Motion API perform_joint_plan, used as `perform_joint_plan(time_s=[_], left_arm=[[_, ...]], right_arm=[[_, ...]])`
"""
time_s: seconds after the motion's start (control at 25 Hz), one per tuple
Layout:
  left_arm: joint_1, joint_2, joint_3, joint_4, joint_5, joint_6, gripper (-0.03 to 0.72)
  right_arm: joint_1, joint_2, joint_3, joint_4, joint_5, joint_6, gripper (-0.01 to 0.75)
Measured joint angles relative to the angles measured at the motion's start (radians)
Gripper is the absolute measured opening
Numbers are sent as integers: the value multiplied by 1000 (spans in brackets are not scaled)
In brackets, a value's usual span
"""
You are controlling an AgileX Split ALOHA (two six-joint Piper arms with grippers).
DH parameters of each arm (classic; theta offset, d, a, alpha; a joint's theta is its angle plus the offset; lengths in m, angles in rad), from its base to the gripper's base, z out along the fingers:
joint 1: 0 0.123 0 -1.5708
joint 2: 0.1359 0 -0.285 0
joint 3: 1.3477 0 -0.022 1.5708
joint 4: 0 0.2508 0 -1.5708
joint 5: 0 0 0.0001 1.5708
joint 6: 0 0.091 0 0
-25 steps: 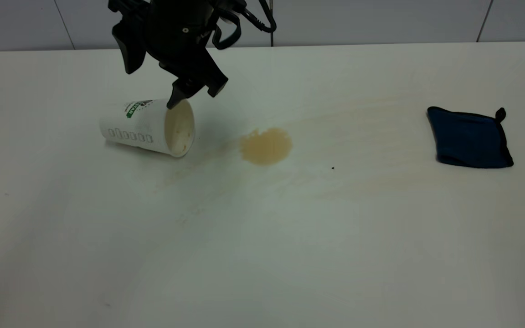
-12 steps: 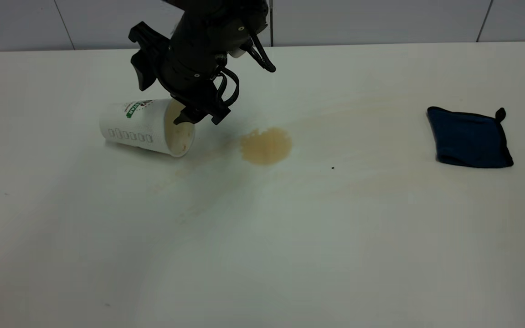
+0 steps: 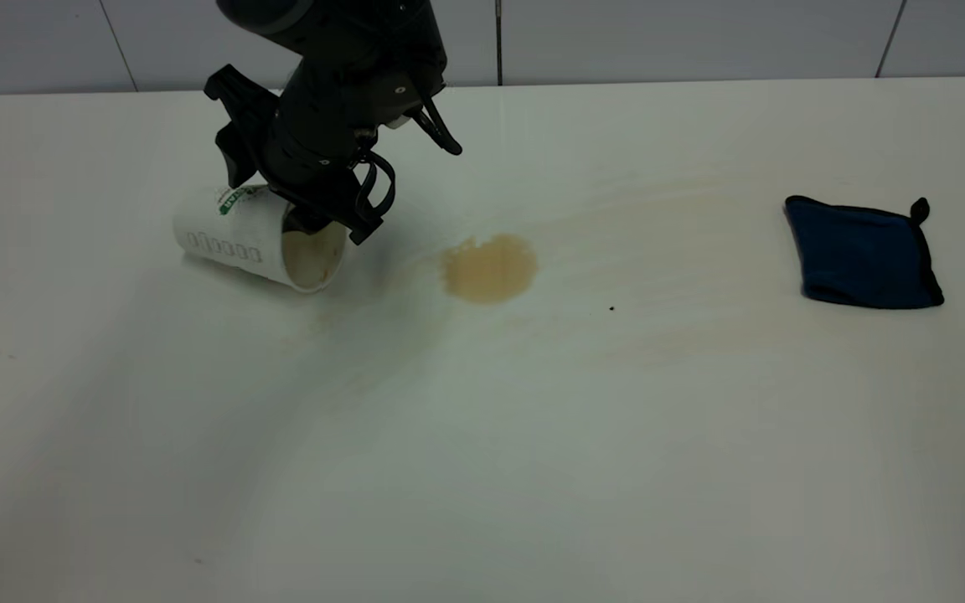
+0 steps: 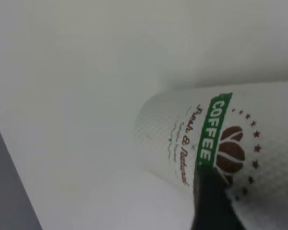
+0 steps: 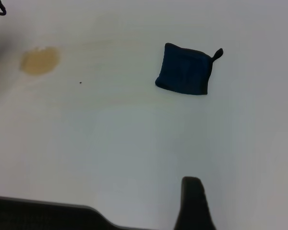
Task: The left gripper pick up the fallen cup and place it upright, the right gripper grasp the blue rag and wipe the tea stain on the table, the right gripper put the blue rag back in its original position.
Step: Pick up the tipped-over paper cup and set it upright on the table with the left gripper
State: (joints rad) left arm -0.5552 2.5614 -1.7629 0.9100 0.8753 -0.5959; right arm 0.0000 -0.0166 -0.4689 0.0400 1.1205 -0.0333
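Observation:
The white cup (image 3: 235,239) with the green COFFEE banner (image 4: 209,134) lies on its side at the table's left, its mouth facing the tea stain (image 3: 489,268). My left gripper (image 3: 327,230) is down at the cup's mouth, open, with one finger inside the rim. The other finger (image 4: 209,201) lies along the outer wall by the logo. The tea stain is a light brown puddle to the right of the cup. Far right, the blue rag (image 3: 861,254) lies flat and untouched. The right arm hangs high above the table near the rag (image 5: 185,72), and only one finger (image 5: 194,203) shows.
Pale brown streaks (image 3: 658,197) run across the white table (image 3: 482,461) between the stain and the rag. A tiny black speck (image 3: 611,308) sits right of the stain. A tiled wall (image 3: 700,38) stands behind the far edge.
My left gripper came down from above the cup to its mouth and moved left. The cup shifted a little to the left and its mouth turned slightly downward.

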Motion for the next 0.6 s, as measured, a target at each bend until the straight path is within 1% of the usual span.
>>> perform_joint_plan(time_s=[0.12,0.16,0.24,0.32,0.44,0.52,0.6], left_arm=[[5,5,0,55,3,1,223],[5,5,0,90,15,3,157],[5,-6,-1,141,36,18,55],[5,-29,-1,148,37,57,21],[6,-97,-1,123,20,149,8],[15,-161,-2,48,-15,247,8],[37,-227,-18,-78,-53,363,8]], right_arm=[[0,0,0,0,0,0,581],[0,0,0,0,0,0,581],[0,0,0,0,0,0,581],[0,0,0,0,0,0,581],[0,0,0,0,0,0,581],[0,0,0,0,0,0,581],[0,0,0,0,0,0,581]])
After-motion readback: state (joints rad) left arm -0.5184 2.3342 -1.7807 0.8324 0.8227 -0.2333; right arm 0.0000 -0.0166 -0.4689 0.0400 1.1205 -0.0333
